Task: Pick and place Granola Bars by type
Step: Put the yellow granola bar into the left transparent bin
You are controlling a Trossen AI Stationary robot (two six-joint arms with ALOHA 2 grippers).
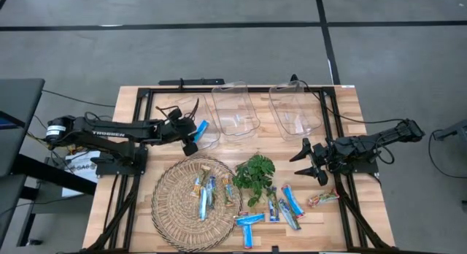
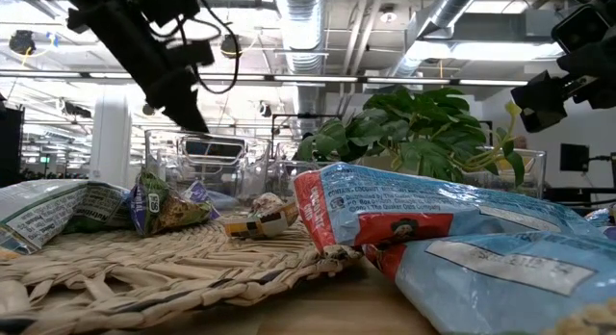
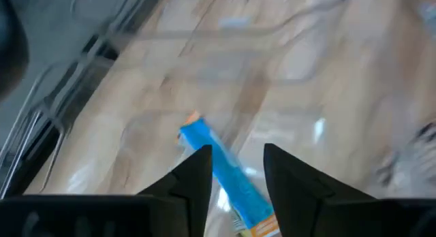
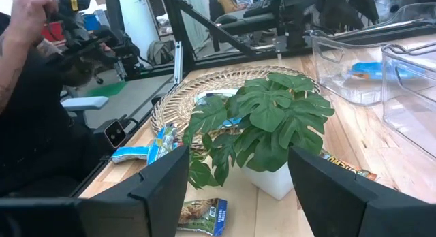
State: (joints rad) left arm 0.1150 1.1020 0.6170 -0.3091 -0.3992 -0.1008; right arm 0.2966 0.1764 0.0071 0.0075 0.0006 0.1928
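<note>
Hovering over the leftmost clear bin [image 1: 195, 122], our left claw [image 1: 191, 139] stands open, a blue bar [image 1: 201, 128] lying in the bin beneath it. Our right claw [image 1: 309, 160] waits open beside the plant [image 1: 255, 175], and the other Granola Bars [image 1: 204, 191] lie on the wicker tray [image 1: 168, 210] and the tabletop [image 1: 343, 214].

The left arm [image 1: 109, 133] carries the white word "TROSSEN" along its dark upper link, readable in the high view. In the low view, the red-and-blue bar wrapper [image 2: 404, 215] lying nearest the camera bears lines of small print, of which "The Quaker Oats Company" can just be made out. Print on the other wrappers is too small or blurred to read.
</note>
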